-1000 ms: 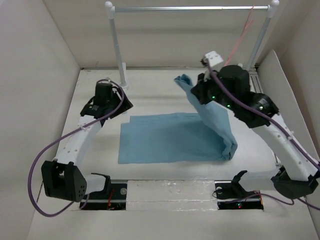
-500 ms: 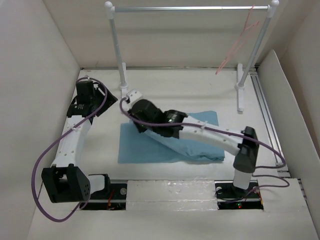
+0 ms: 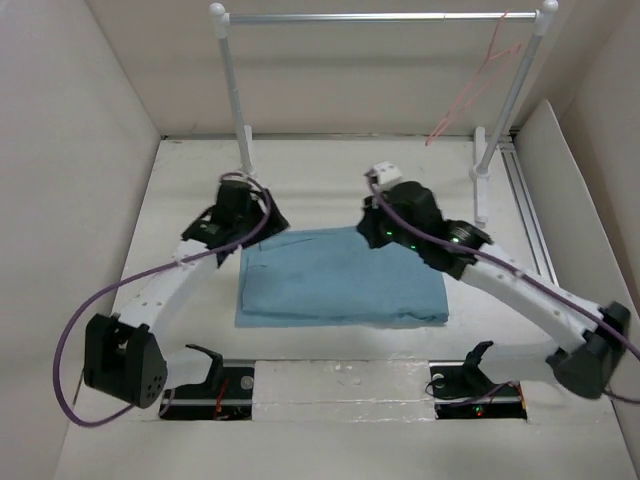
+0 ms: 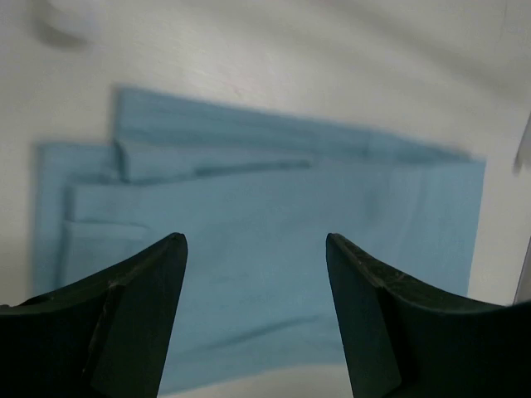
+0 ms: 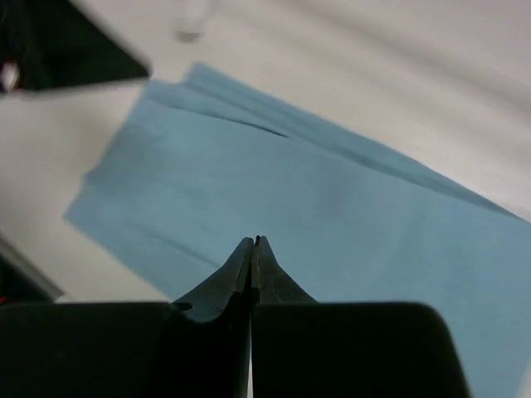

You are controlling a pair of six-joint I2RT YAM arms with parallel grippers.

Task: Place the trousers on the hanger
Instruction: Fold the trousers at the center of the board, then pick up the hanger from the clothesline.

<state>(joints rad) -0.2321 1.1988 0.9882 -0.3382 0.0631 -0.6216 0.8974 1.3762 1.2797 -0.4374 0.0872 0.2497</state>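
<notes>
Beneath left gripper point(image 4: 253, 242) and right gripper point(image 5: 253, 243): trousers point(image 3: 340, 290), folded flat.

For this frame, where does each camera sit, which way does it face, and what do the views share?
Top external: above and behind the bases, looking down; shows the left arm, the right arm, the folded trousers and the hanger on the rail.
Left wrist: on the left arm, looking down past the open left claw at the trousers.
Right wrist: on the right arm, looking down past the shut right claw at the trousers.
Shared: all three show the trousers lying flat.
</notes>
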